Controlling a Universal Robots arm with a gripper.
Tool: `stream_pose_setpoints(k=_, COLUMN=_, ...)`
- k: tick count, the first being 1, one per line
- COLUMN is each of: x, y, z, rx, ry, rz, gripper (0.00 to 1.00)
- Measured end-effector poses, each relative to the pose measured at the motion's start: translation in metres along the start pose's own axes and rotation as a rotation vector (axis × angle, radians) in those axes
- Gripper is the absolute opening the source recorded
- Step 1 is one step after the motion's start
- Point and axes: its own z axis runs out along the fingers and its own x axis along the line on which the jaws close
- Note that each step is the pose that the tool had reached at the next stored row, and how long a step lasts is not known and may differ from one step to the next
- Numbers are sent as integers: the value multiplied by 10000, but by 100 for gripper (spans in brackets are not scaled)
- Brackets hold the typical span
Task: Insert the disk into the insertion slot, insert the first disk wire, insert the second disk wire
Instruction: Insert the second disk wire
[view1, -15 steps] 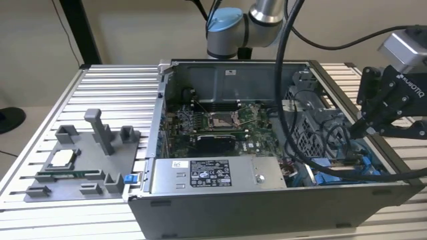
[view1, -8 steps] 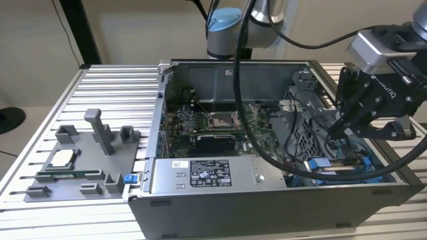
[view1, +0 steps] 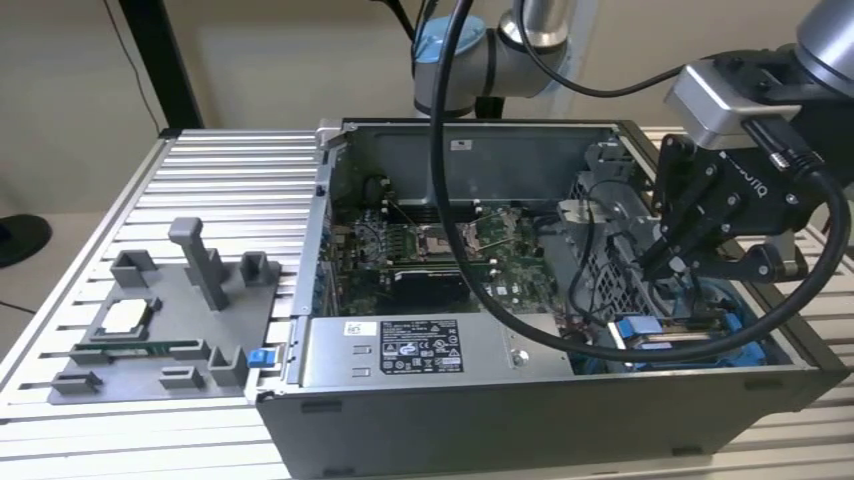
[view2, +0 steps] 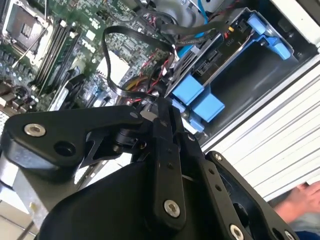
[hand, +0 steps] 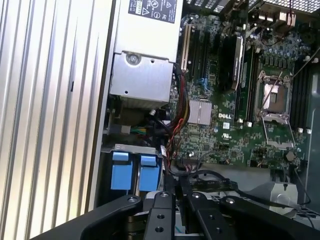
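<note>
The gripper (view2: 162, 107) fills the foreground in both wrist views, its black fingers (hand: 170, 192) drawn together, pinching what seems a wire end, though I cannot tell for certain. Just past the tips lies the insertion slot (view2: 227, 70), the disk (view1: 663, 345) apparently seated between its blue tabs (hand: 136, 171). So a wire step looks in hand, calling for fine alignment with the disk's connector. Beyond sits the motherboard (hand: 235, 105).

Your arm reaches down over the open computer case (view1: 561, 400), at its end on the exterior view's right. Your gripper (view1: 663, 268) hangs inside it, fingers (hand: 165, 192) pressed together and pointing down at the case floor.
</note>
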Motion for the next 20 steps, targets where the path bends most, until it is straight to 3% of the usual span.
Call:
stream_pose_setpoints(k=11, x=0, y=5, z=0, rx=1, ry=1, rz=0, gripper=0)
stream_pose_setpoints(k=14, x=-2, y=39, z=6, rx=42, ry=7, rz=-8, gripper=0)
stream_pose_setpoints(k=16, x=-2, y=66, z=20, rx=138, ry=18, rz=-23, gripper=0)
stream_pose_setpoints(k=20, x=0, y=88, z=43, rx=604, ry=76, rz=-103, gripper=0)
